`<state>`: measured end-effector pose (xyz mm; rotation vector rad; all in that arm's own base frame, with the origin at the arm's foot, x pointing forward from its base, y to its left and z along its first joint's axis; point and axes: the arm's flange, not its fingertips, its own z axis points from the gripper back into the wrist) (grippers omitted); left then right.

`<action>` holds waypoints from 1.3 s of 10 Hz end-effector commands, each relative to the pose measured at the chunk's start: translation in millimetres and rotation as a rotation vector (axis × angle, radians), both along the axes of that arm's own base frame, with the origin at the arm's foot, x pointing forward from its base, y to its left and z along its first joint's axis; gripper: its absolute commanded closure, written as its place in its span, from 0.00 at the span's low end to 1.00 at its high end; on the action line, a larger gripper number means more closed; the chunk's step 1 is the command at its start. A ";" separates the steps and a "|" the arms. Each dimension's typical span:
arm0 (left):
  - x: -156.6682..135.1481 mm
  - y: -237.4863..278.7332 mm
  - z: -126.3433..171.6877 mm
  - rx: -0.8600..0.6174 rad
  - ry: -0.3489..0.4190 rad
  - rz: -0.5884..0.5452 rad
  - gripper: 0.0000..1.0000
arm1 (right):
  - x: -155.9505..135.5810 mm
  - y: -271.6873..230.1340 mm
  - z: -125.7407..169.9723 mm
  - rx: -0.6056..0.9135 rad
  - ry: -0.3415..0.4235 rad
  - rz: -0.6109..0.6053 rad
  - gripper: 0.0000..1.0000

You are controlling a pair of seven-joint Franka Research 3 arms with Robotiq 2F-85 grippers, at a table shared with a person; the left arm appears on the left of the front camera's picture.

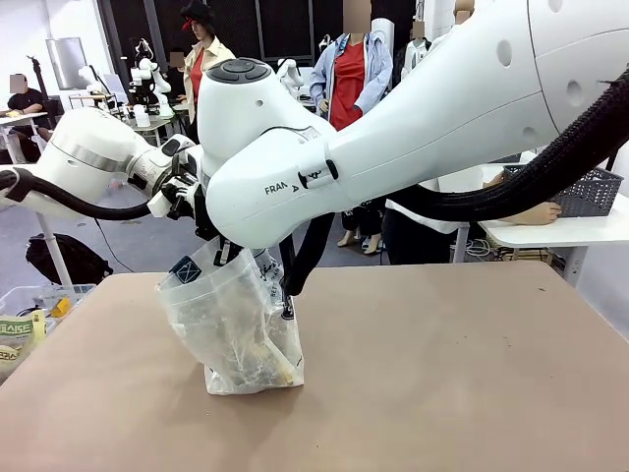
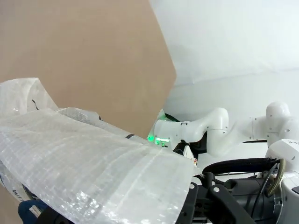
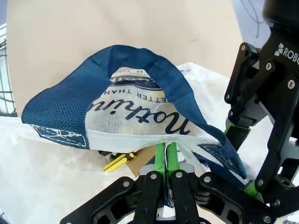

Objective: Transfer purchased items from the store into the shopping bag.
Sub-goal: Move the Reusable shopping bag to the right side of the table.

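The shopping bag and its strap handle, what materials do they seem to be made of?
The shopping bag looks like thin translucent white plastic film: crinkled, glossy, contents showing through. Its strap handle seems a navy non-woven or mesh-like fabric, matte, with a fine dotted texture.

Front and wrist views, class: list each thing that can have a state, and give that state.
shopping bag: upright on the table, held up at its top, goods inside.
right gripper: shut on the bag's rim beside the navy handle.
left gripper: at the bag's edge, grip unclear.
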<state>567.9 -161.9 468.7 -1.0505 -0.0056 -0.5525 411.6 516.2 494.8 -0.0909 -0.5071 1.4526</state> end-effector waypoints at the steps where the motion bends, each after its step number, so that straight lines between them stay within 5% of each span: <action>1: 1.4 -5.3 9.6 -0.083 0.009 -0.038 0.39 | 5.3 11.8 -5.6 0.030 0.022 0.031 1.00; 13: 9.8 3.7 5.6 -0.189 0.087 -0.055 0.39 | 11.3 5.2 -2.9 0.049 0.019 0.004 1.00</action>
